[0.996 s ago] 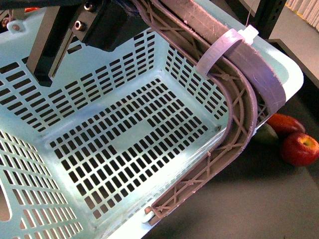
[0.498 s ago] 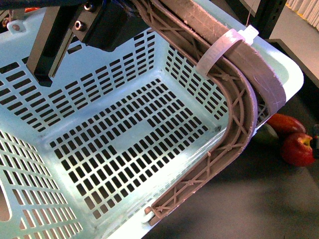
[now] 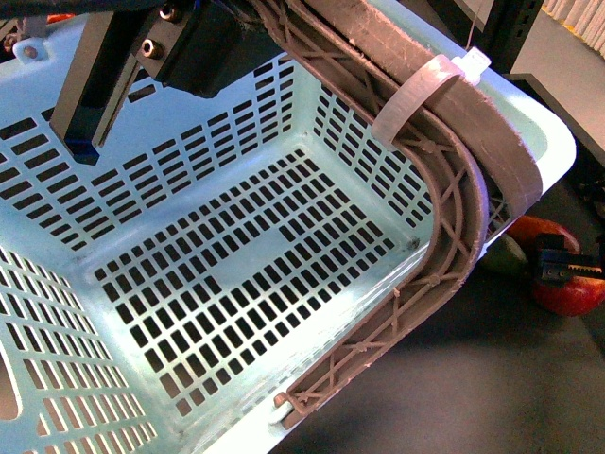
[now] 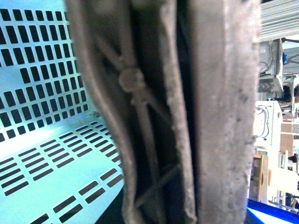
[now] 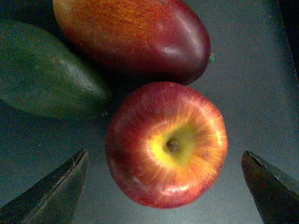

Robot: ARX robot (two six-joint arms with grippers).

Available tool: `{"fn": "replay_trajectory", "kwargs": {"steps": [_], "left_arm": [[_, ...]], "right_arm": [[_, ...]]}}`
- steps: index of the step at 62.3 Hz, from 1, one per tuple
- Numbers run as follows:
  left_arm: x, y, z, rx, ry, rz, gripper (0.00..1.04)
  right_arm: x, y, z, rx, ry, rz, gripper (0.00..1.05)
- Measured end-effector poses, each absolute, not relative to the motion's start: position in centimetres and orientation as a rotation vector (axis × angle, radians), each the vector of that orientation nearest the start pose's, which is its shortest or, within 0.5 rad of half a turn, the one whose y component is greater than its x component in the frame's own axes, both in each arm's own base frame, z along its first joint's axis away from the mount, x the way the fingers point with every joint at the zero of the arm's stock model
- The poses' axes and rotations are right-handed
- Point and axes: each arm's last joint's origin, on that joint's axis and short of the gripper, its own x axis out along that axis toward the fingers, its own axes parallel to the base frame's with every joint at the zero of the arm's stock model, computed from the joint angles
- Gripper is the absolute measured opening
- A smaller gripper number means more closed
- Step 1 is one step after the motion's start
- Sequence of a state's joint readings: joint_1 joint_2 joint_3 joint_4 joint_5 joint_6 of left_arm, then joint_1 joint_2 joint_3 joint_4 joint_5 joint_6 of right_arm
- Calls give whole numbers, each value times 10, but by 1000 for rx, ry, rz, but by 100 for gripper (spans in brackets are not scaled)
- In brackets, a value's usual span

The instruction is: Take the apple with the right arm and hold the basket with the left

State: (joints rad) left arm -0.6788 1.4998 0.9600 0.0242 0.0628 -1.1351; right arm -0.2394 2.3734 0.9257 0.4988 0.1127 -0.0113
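Right gripper (image 5: 163, 157): the fingers (image 5: 56, 191) are spread wide and hold nothing. The apple (image 5: 167, 144) rests on the dark table (image 5: 252, 70), centred between the two fingers with clear table showing on either flank, so neither finger touches it. Its stem dimple faces straight up at the wrist camera; being round, it presents no long axis to line up with. In the front view the right gripper (image 3: 558, 265) hangs directly over the apple (image 3: 572, 295), which lies at about 4 o'clock from the basket (image 3: 544, 132), outside its wall. The red-orange fruit (image 5: 135, 37) sits just beside the apple, at roughly 11 o'clock from it in the front view, and the green fruit (image 5: 46, 79) at roughly 9 o'clock; whether either touches the apple cannot be told. Both lie off the line between the fingers, so a straight descent and closure looks feasible, with the green fruit's tip the nearest obstruction. Left gripper (image 3: 180, 47): positioned at the basket handle (image 4: 154, 116), which fills its wrist view, but its fingers are not visible and their closure cannot be told. The right arm is the nearer to the apple.
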Motion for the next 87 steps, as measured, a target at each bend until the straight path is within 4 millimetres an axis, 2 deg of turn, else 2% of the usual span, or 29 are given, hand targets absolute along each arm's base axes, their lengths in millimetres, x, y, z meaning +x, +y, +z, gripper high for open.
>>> {"fn": "replay_trajectory", "kwargs": {"steps": [25, 32, 39, 42, 56, 65, 72, 80, 87], "left_arm": [[253, -206, 245, -898, 843, -354, 16], [253, -206, 245, -899, 843, -354, 16], [253, -206, 245, -899, 843, -354, 16], [253, -206, 245, -899, 843, -354, 16], [253, -206, 245, -898, 843, -353, 16], [253, -206, 245, -898, 843, -354, 16], [253, -206, 245, -899, 843, -354, 16], [253, -206, 245, -899, 843, -354, 16], [253, -206, 245, -898, 843, -354, 16]], "right_arm": [[364, -96, -44, 116, 966, -332, 96], [362, -95, -51, 136, 982, -333, 96], [360, -95, -53, 146, 990, -332, 83], [360, -95, -53, 148, 991, -329, 80], [347, -95, -48, 170, 988, -308, 80], [334, -94, -27, 180, 955, -262, 80], [323, -95, 1, 173, 907, -217, 80], [310, -96, 40, 195, 839, -148, 80], [298, -95, 85, 214, 747, -77, 80]]}}
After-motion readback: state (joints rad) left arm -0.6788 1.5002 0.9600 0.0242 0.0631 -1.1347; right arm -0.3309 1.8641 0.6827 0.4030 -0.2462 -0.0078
